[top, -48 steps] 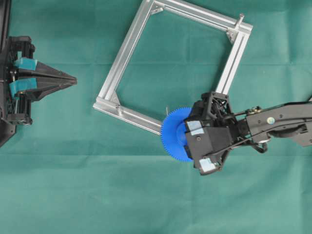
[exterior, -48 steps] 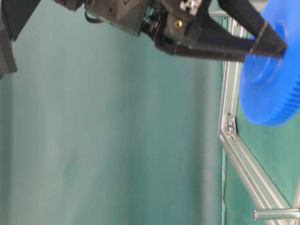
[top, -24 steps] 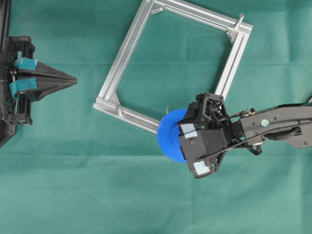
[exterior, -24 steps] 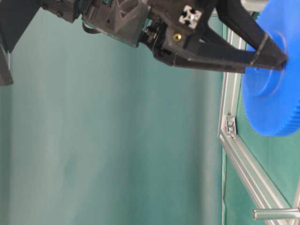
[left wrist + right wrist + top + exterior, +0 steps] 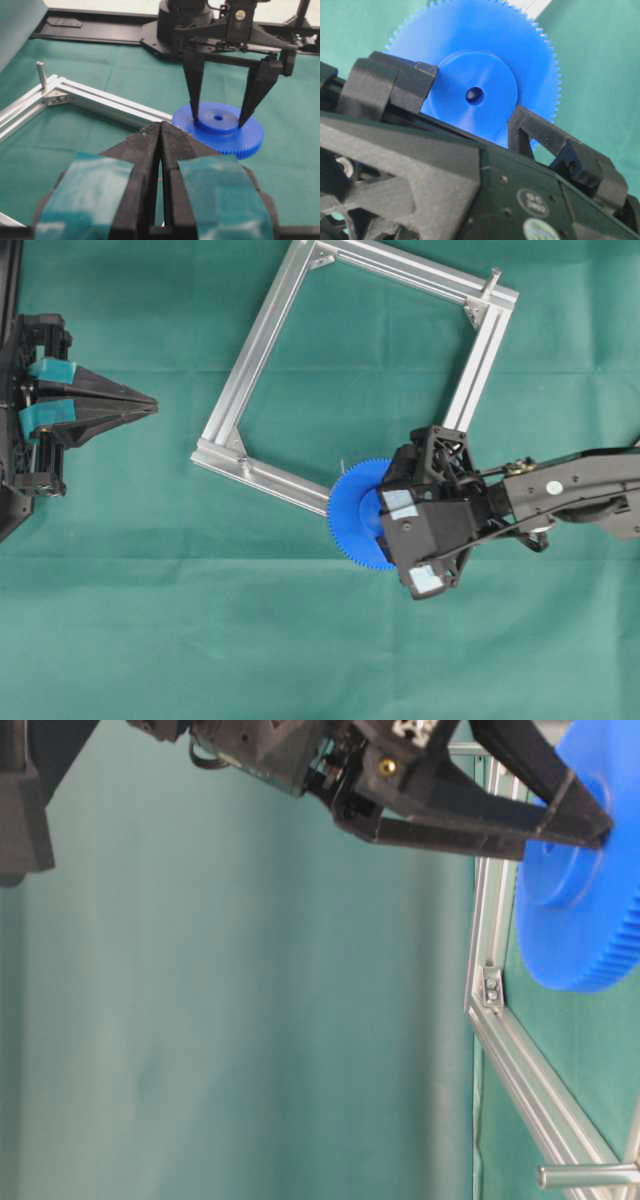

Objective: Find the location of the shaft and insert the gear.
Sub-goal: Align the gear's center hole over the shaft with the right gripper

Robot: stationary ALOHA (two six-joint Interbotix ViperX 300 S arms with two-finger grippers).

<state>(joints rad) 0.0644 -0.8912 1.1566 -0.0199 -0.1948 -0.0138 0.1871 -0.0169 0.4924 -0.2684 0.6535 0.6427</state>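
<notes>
The blue gear hangs by its raised hub in my right gripper, whose two fingers are shut on either side of the hub. The hub's centre hole shows between the fingers. The gear is over the near corner of the aluminium frame, covering that corner. A thin upright pin, the shaft, pokes up just beyond the gear's upper left edge. My left gripper rests shut at the far left, away from the frame, with nothing in it.
A longer silver bolt stands at the frame's far right corner, also seen as a bolt in the left wrist view. Green cloth covers the table. The right arm reaches in from the right edge.
The right gripper with the gear slid a little left, then came back right to nearly where it was a second ago. The left arm stayed still.
</notes>
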